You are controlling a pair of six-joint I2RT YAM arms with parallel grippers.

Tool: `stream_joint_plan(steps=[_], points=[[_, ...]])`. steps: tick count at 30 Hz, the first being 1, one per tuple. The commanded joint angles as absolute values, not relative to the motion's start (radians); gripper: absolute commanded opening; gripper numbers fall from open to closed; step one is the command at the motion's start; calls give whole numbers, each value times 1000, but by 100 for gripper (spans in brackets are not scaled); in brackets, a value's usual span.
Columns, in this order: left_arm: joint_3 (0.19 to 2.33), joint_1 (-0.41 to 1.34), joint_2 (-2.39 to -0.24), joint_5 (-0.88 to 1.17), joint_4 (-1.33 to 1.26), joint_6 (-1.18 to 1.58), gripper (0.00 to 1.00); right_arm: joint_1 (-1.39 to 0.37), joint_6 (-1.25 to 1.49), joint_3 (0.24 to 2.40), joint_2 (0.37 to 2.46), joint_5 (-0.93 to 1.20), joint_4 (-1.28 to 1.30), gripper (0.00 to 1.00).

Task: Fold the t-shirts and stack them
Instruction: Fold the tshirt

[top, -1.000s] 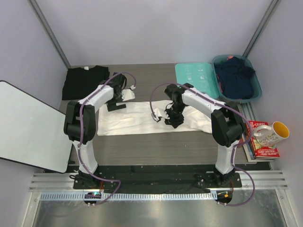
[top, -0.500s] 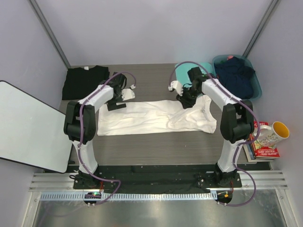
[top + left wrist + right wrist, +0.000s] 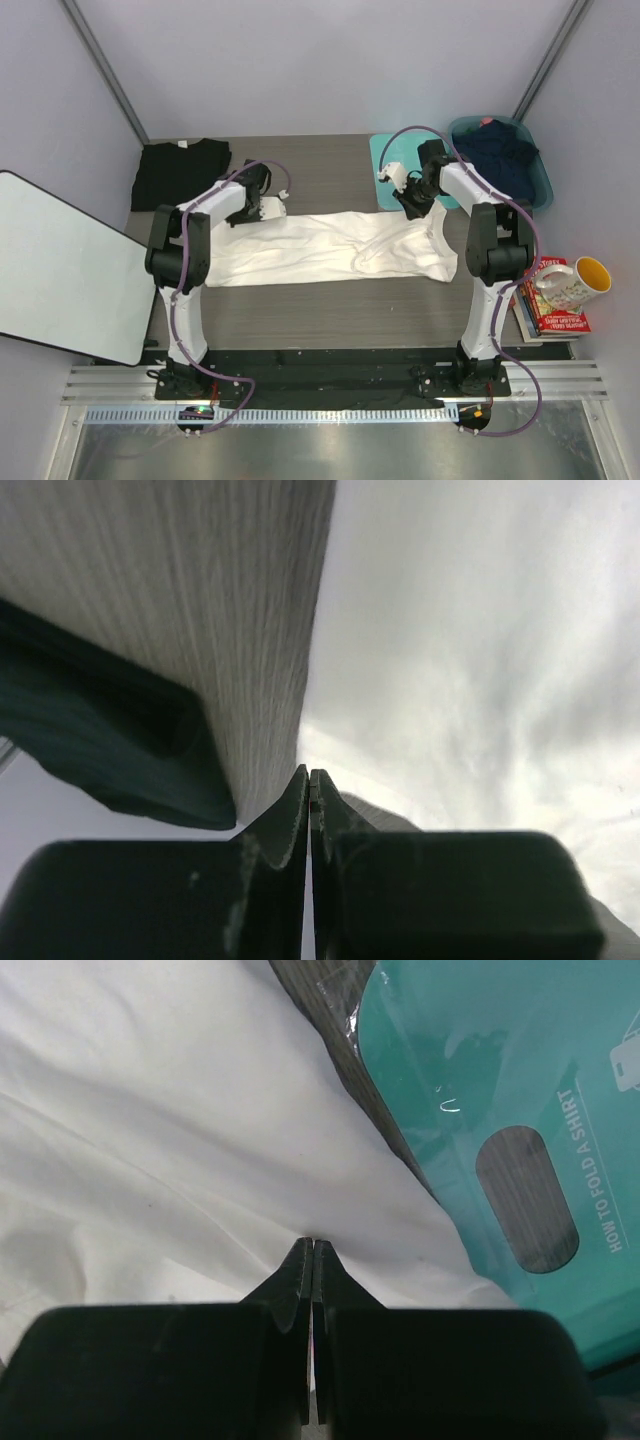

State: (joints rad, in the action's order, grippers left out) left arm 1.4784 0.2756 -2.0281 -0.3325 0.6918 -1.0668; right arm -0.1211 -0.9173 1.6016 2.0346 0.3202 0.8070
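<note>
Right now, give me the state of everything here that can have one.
white cotton t-shirt: laid out lengthwise, rumpled at its right end, not stacked.
black cotton t-shirt: folded, lying at the table's far left corner.
left hand: shut on the white shirt's far left edge.
right hand: shut on the white shirt's far right corner.
flat teal plastic board: lying flat.
teal plastic bin: open, holding dark clothes.

Teal board (image 3: 390, 150) and bin (image 3: 545, 188) (far right) crowd the right claw (image 3: 312, 1250)
</note>
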Motion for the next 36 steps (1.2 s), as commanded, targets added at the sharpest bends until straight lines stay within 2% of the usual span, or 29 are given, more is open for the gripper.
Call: stream_joint_plan(steps=[1, 12, 20, 26, 36], points=[[1568, 259, -2086, -333, 695, -1100, 0, -89, -917, 1677, 2054, 295, 770, 1], [1802, 250, -2241, -292, 851, -1126, 0, -14, -911, 1770, 2172, 190, 726, 1], [1933, 239, -2217, -173, 1075, -1094, 0, -12, -919, 1789, 2204, 198, 727, 1], [1950, 238, -2194, -123, 1196, -1060, 0, -14, -928, 1793, 2217, 193, 730, 1], [1864, 216, -2253, -169, 1151, -1046, 0, -12, -931, 1816, 2246, 199, 733, 1]])
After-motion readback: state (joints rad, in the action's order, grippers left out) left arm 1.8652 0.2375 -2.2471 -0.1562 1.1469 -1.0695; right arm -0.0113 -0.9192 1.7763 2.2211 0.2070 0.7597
